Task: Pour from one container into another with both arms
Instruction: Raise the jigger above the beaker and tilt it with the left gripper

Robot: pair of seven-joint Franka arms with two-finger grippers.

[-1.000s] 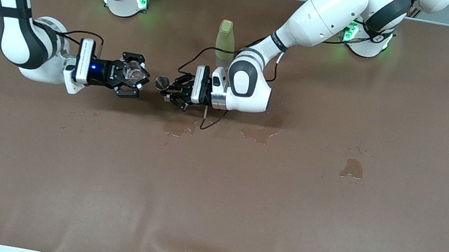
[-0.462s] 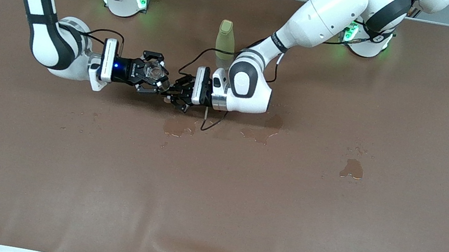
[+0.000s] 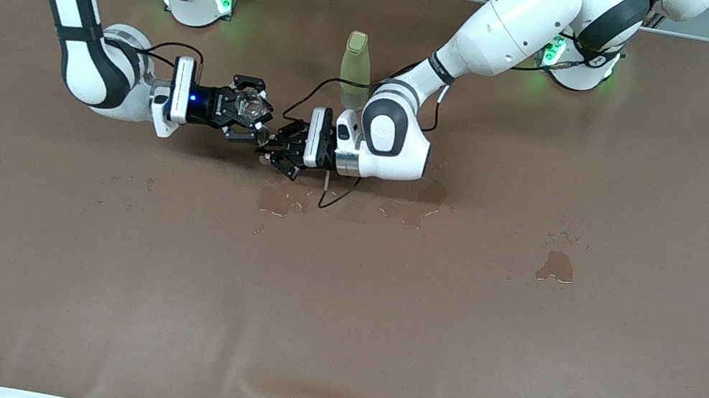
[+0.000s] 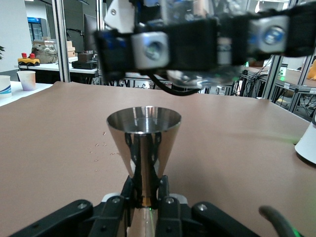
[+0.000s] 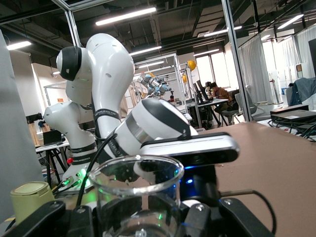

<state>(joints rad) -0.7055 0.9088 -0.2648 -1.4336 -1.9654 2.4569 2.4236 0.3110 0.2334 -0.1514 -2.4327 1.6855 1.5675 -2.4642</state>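
My right pincer [image 3: 246, 113] is clenched on a clear glass [image 3: 248, 106], held above the counter [image 3: 515, 366]. Beside it, my left pincer [image 3: 275, 146] grips the steel cone cup [image 4: 143, 143], mouth up, just under the glass. Tip slowly, lip centred over the cone; wet patches [image 3: 281, 201] already lie below. Green bottle [image 3: 356, 61] stands nearby.

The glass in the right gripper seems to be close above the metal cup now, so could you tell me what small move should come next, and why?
Probably a gentle tip of the glass toward the metal cup. The right gripper, shut on the glass, has it beside and above the cup's open mouth, and the left gripper, shut on the cup's stem, has it upright. Puddles on the table argue for tipping slowly.
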